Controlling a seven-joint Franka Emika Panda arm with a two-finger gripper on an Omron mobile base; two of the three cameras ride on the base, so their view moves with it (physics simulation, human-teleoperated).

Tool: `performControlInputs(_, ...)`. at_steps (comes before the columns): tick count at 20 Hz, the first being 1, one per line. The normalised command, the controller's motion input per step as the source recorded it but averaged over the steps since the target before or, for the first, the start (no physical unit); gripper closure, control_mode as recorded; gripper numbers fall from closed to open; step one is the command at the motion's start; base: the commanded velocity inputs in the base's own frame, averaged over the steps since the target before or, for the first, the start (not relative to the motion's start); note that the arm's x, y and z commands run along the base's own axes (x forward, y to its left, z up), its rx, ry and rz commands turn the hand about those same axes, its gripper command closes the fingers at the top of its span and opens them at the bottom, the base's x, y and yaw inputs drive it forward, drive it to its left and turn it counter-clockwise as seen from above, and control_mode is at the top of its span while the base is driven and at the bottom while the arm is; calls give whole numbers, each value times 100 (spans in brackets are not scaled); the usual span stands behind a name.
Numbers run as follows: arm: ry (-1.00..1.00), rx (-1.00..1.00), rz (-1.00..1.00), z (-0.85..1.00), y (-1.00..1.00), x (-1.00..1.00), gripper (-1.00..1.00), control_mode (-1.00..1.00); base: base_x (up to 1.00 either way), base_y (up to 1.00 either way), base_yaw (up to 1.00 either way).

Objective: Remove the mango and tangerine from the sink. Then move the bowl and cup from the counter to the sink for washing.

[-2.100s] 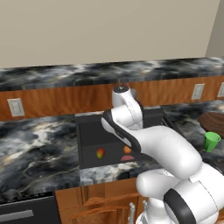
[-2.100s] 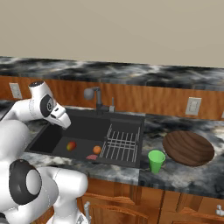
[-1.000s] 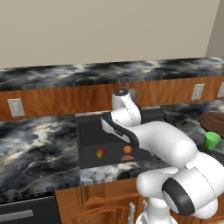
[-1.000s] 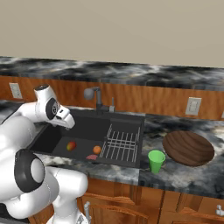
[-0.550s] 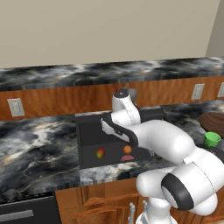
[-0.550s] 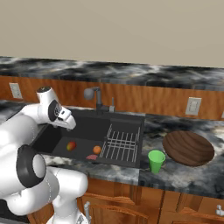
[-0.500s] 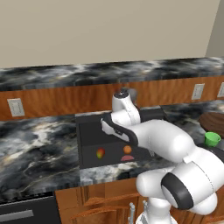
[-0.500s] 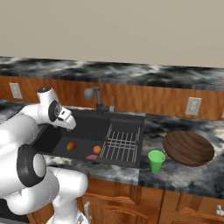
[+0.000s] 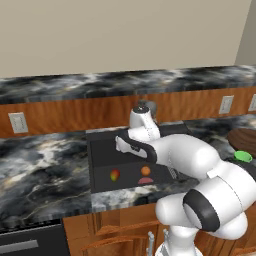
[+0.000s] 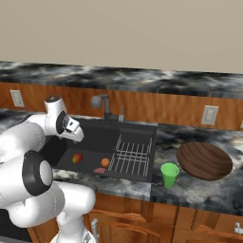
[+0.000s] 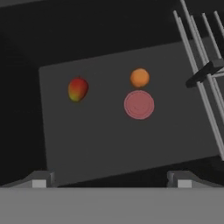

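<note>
While the arm leans over the basin, the scene reads as follows.
Gripper: the gripper (image 11: 111, 178) hangs above the sink, jaws spread as wide as they go, nothing between them; it also shows at the end of the white arm (image 10: 72, 128) in the right base view.
Fingertips: two small tips (image 11: 39, 179), well apart from each other, touching nothing.
Sink: the sink (image 10: 97, 137) lies directly under the gripper, its dark floor facing the hand camera.
Mango: the mango (image 11: 78, 89) lies on the sink floor below the gripper, off towards the left tip in the hand view, apart from both tips.
Tangerine: the tangerine (image 11: 139, 77) sits on the floor ahead of the gripper, nearer the right tip's side, just beside the drain.
Drain: a pink round drain (image 11: 139, 105) lies between tangerine and gripper in the hand view.
Rack: the rack (image 10: 132, 154) fills the sink's side away from the gripper.
Cup: the cup (image 10: 169, 174) stands on the counter (image 10: 204, 190) beyond the rack, well apart from the gripper.
Bowl: the bowl (image 10: 204, 160) rests just beside the cup, farther from the gripper.
</note>
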Motion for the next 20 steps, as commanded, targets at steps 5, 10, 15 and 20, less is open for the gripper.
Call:
performControlInputs(5,0,5,7,-16,5,6,-100,-100,0,0,0)
performControlInputs(10,0,4,8,-16,5,9,-100,-100,0,0,0)
performControlInputs(15,0,2,7,-14,5,15,-100,-100,0,0,0)
performControlInputs(20,0,1,5,-13,5,21,-100,-100,0,0,0)
